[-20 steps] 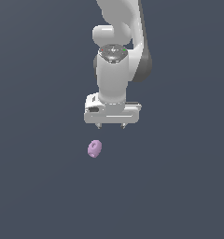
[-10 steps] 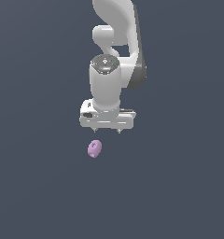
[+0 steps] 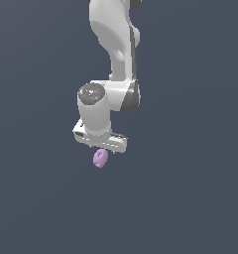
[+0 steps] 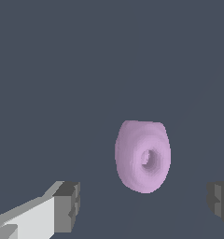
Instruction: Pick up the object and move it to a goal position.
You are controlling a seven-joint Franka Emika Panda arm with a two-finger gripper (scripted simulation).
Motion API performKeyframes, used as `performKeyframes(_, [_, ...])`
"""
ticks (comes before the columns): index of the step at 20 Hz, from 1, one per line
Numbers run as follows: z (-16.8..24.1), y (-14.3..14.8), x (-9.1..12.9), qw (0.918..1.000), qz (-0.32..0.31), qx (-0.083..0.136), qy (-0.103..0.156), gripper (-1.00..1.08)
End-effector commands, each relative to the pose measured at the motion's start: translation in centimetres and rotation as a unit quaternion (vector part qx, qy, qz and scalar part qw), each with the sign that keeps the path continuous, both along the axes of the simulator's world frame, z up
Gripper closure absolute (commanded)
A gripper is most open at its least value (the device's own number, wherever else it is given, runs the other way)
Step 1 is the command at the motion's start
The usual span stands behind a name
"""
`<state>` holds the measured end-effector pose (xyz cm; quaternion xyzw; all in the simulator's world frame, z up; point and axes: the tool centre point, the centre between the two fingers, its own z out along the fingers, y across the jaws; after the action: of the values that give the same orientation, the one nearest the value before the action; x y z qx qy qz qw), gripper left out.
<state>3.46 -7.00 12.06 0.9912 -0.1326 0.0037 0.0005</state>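
Note:
The object is a small pale-purple rounded lump with a dimple, lying on the dark grey surface. The white gripper hangs right above it, its fingers mostly hidden behind the hand in the exterior view. In the wrist view the object lies between and beyond the two dark fingertips, which stand wide apart on either side of it without touching it. The gripper is open and empty.
The white arm rises from the gripper to the top of the exterior view. Around it there is only a plain dark grey surface.
The gripper has moved toward the exterior view's left and come down, from beside and above the object to directly over it. The object has not moved.

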Motion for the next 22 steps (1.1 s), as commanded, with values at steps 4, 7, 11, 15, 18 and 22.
performKeyframes(4, [-1.7,-1.5,0.3,0.9995,-0.032,0.001,0.003,-0.92])
performKeyframes(7, [-1.9,-1.7,0.3,0.9993,-0.037,0.001,0.004,-0.92])
performKeyframes(11, [-2.2,-1.6,0.2,0.9994,-0.034,0.001,0.004,-0.92])
performKeyframes(15, [-3.9,-1.7,0.2,0.9994,-0.035,0.001,0.004,-0.92])
performKeyframes(18, [-5.6,-1.7,0.2,0.9993,-0.036,0.001,0.004,-0.92])
performKeyframes(22, [-6.8,-1.7,0.2,0.9993,-0.037,0.001,0.004,-0.92])
